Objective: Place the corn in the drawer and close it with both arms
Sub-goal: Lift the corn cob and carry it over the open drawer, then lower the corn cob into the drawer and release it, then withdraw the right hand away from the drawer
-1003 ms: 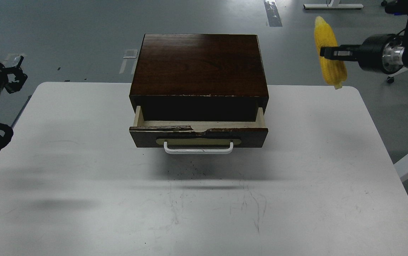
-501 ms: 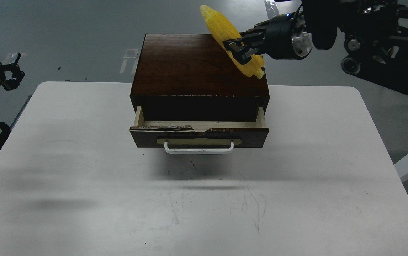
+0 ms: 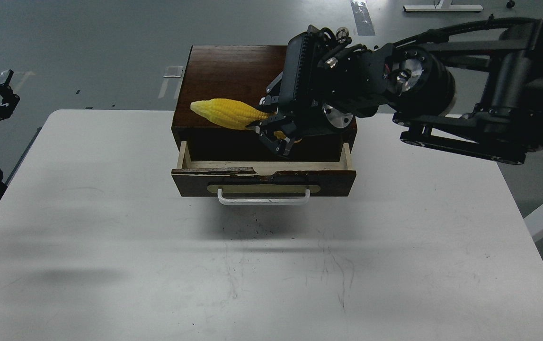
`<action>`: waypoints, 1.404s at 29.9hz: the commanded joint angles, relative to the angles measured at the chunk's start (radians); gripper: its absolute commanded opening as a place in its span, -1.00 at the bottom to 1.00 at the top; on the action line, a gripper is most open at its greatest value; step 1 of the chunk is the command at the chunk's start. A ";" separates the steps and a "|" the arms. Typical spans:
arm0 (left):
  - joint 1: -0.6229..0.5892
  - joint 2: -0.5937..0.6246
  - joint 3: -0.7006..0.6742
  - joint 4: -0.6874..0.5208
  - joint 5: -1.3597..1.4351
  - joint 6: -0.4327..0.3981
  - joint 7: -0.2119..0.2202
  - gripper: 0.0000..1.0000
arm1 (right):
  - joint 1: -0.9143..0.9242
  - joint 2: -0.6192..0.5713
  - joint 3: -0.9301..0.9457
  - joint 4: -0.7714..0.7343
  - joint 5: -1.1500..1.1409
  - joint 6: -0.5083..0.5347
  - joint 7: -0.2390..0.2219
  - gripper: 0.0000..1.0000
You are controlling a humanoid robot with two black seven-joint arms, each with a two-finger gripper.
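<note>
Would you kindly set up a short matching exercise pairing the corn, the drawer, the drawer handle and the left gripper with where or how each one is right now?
Things:
1. corn
2. drawer
3. handle
4. left gripper

States:
A. pulled open at the cabinet front
B. off the table's left edge, holding nothing
C. held lying sideways in the right gripper above the open drawer
D. white bar, untouched

Pairs: 1-C, 2-A, 3-D, 4-B
</note>
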 commanded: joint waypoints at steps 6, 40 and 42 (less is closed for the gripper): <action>-0.001 0.006 -0.003 0.000 -0.003 0.000 0.000 0.96 | -0.035 0.021 -0.029 -0.001 -0.146 0.000 0.017 -0.59; -0.006 0.031 -0.009 0.000 -0.008 0.000 0.006 0.96 | -0.074 0.001 0.218 -0.126 0.177 0.000 0.029 0.87; -0.012 0.060 -0.008 0.000 0.000 0.000 0.011 0.95 | -0.073 -0.025 0.256 -0.160 0.314 0.000 0.029 0.95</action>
